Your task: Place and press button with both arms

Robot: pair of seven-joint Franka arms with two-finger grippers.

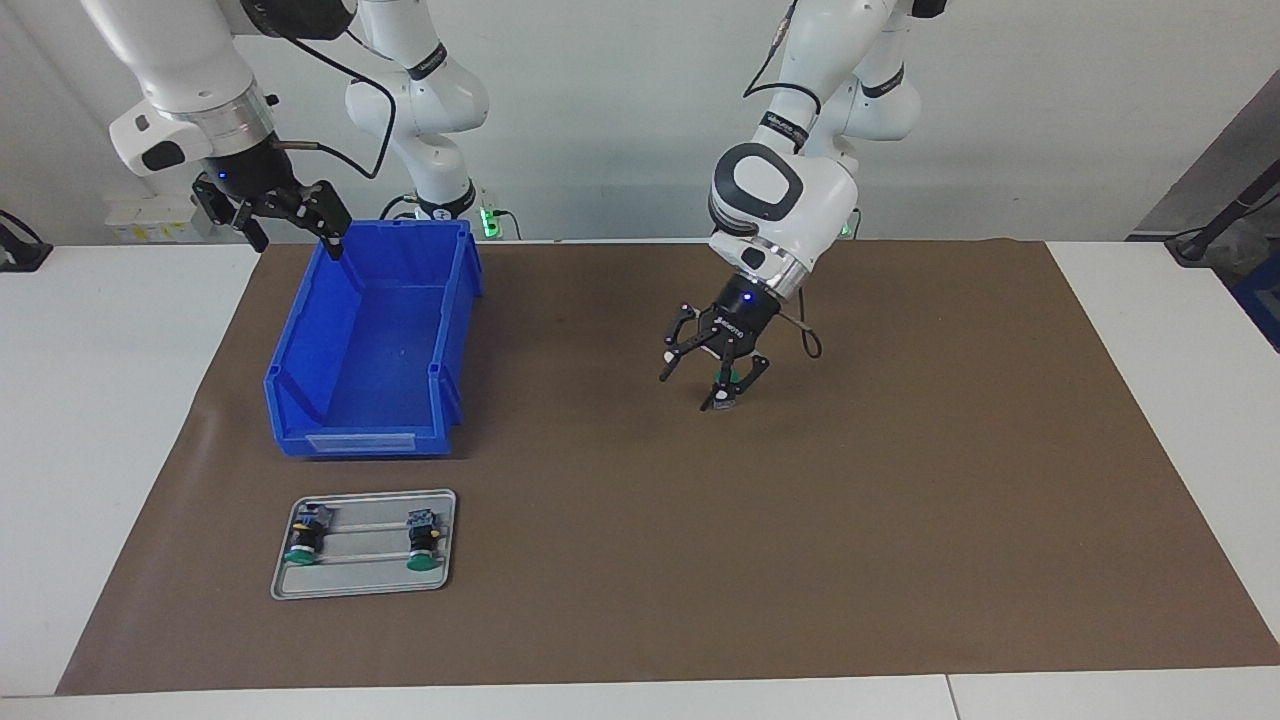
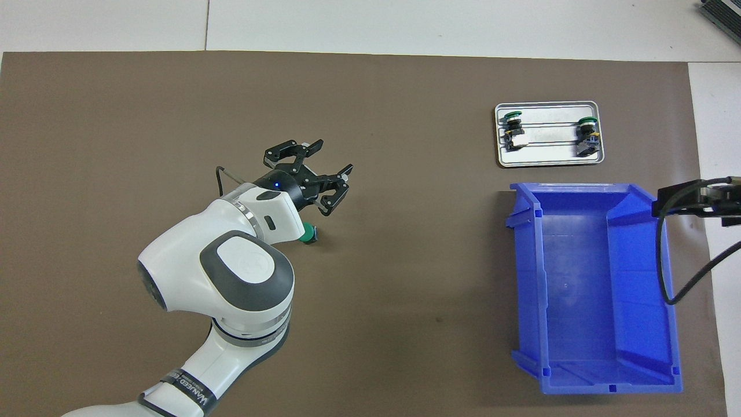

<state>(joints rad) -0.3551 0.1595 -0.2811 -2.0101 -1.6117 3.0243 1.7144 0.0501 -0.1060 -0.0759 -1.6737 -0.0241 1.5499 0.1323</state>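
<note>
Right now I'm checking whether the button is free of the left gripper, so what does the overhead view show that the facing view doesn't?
Only overhead: the button lies on the brown mat, apart from the left gripper's open fingertips. Only facing: the whole right gripper, open, over the blue bin's rim; there the button sits half hidden by the left fingers. Both: the bin and the tray holding two more buttons.
</note>
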